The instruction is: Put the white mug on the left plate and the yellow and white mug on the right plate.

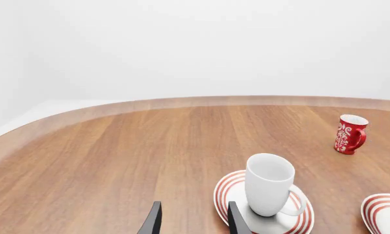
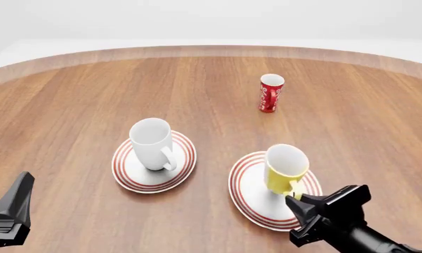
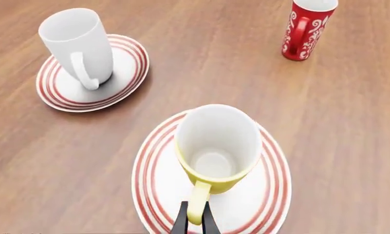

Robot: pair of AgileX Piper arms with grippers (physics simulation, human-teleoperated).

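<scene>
Mugs are stood upright on plates: white mug [image 2: 151,143], handle toward the arms; yellow mug [image 2: 284,168], handle pinched by the right gripper [image 3: 195,220]. Left gripper [image 1: 193,220] is held open.

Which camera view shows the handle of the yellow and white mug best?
The right wrist view: the yellow and white mug sits close, its handle between the jaws. The front view shows the mug, but the right gripper hides most of the handle. The left wrist view misses it.

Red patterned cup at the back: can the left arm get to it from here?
Probably not directly: the tall white ceramic mug on the red-ringed left plate stands between the left gripper and the red patterned cup.
</scene>
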